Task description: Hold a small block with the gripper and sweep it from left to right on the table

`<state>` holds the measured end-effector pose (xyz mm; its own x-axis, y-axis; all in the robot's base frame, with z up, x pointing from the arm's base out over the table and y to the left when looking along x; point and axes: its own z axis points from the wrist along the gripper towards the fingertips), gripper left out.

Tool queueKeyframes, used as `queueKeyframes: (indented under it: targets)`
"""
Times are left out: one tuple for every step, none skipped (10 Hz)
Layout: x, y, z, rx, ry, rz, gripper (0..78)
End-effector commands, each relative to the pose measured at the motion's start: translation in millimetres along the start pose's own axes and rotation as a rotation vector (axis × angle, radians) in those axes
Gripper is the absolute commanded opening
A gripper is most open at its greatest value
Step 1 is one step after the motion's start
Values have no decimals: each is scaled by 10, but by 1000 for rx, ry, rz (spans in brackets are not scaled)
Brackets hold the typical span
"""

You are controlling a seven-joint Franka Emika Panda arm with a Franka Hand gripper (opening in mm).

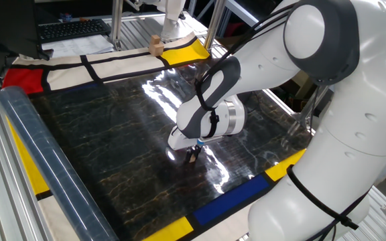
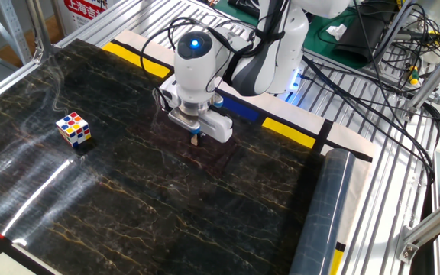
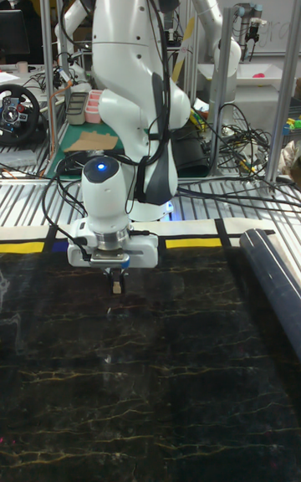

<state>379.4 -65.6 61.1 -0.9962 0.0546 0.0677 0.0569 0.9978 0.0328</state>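
Note:
The gripper (image 1: 193,156) (image 2: 195,140) (image 3: 114,284) points straight down at the black marble table (image 1: 106,140) (image 2: 128,198) (image 3: 167,382), near the edge closest to the arm's base. Its dark fingers are shut on the small block (image 2: 195,140) (image 3: 114,283), a tiny tan cube that only peeks out between the fingertips. The block sits at or just above the tabletop; I cannot tell whether it touches. In the one fixed view the white wrist covers most of the fingers but the block shows between the fingertips.
A multicoloured puzzle cube (image 2: 74,128) stands on the table well away from the gripper. A larger tan wooden block (image 1: 155,45) rests on the far white and yellow border. A clear rolled tube (image 1: 45,167) (image 2: 323,214) (image 3: 272,281) lies along one table edge.

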Motion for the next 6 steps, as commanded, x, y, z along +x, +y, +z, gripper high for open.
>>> queueKeyframes:
  targets:
    - [314,954,282,-21,12,72,11]
    - [334,988,298,-22,10,75,11]
    - [394,1073,339,-28,7,85,11]
    - [431,1131,353,-29,7,95,11]
    - [486,1204,347,-35,11,106,11]
    - [538,1266,333,-37,12,118,11]
